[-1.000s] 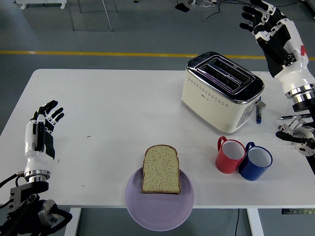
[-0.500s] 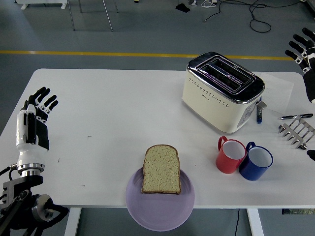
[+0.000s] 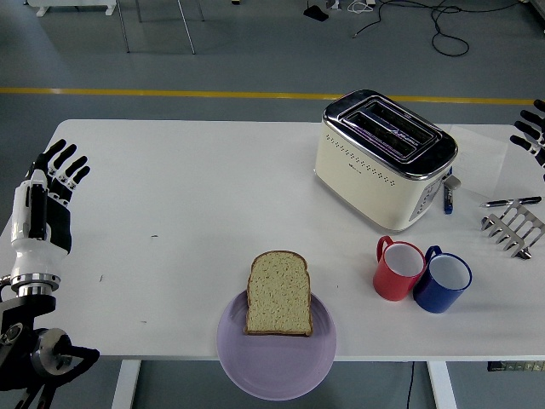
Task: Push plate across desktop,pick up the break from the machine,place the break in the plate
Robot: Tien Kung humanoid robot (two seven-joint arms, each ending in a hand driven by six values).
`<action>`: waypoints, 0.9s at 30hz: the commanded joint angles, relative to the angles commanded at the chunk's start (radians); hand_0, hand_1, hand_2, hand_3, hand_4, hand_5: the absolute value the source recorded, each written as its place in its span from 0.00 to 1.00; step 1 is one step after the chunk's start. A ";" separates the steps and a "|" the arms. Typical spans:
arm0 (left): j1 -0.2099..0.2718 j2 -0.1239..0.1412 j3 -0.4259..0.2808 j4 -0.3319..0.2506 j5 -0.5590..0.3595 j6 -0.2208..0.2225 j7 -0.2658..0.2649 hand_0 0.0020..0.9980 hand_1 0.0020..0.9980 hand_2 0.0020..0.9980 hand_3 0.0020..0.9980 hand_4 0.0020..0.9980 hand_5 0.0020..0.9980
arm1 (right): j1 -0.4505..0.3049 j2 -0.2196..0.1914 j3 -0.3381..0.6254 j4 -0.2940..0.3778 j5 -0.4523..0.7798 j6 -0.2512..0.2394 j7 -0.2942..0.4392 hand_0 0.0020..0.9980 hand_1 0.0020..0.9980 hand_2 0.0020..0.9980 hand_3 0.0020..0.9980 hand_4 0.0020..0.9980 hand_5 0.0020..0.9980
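Both arms have pulled back toward the sides since a second ago: the right robot hand (image 3: 532,129), which stood high behind the toaster, has slid almost out at the right edge, so only its black fingertips show, spread and holding nothing. The left robot hand (image 3: 47,200) has drifted outward and up along the left edge of the white table (image 3: 187,213); its fingers are spread wide and empty, palm roughly upright.

Moving in from the hands, the slice of brown-crusted bread (image 3: 278,293) lies flat on the round lilac plate (image 3: 277,362), overhanging the plate's far rim onto the table. The plate itself sits at the near edge, partly jutting past it. Neither has shifted across the three moments.

Further back stands the cream toaster with a chrome top (image 3: 385,157), its slots looking empty. Just beside each other in front of it are a red mug (image 3: 398,268) and a blue mug (image 3: 443,279), touching. A small metal rack (image 3: 513,228) lies at the far right, uncovered now that the arm is gone from over it.

To my eye the placing step looks finished, and the arms are retreating. I'd judge little remains beyond parking the hands clear of the table.
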 joint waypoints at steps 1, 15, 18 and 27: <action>0.001 0.000 -0.009 -0.011 0.013 -0.001 0.011 0.78 0.81 0.86 0.80 0.50 0.87 | 0.002 0.005 0.000 -0.007 -0.009 0.002 0.001 0.80 0.76 0.77 0.77 0.50 0.48; 0.000 0.005 -0.019 -0.032 0.057 -0.013 0.034 0.80 0.82 0.87 0.82 0.51 0.90 | 0.001 0.003 0.021 -0.026 -0.022 0.007 0.002 0.81 0.77 0.77 0.77 0.51 0.50; -0.005 0.006 -0.016 -0.031 0.060 -0.014 0.037 0.81 0.83 0.87 0.82 0.52 0.91 | -0.001 0.000 0.028 -0.026 -0.022 0.005 0.001 0.81 0.77 0.77 0.77 0.51 0.51; -0.007 0.009 -0.011 -0.029 0.063 -0.010 0.040 0.81 0.83 0.87 0.82 0.53 0.92 | -0.002 -0.006 0.040 -0.026 -0.021 0.006 -0.002 0.81 0.77 0.77 0.76 0.52 0.53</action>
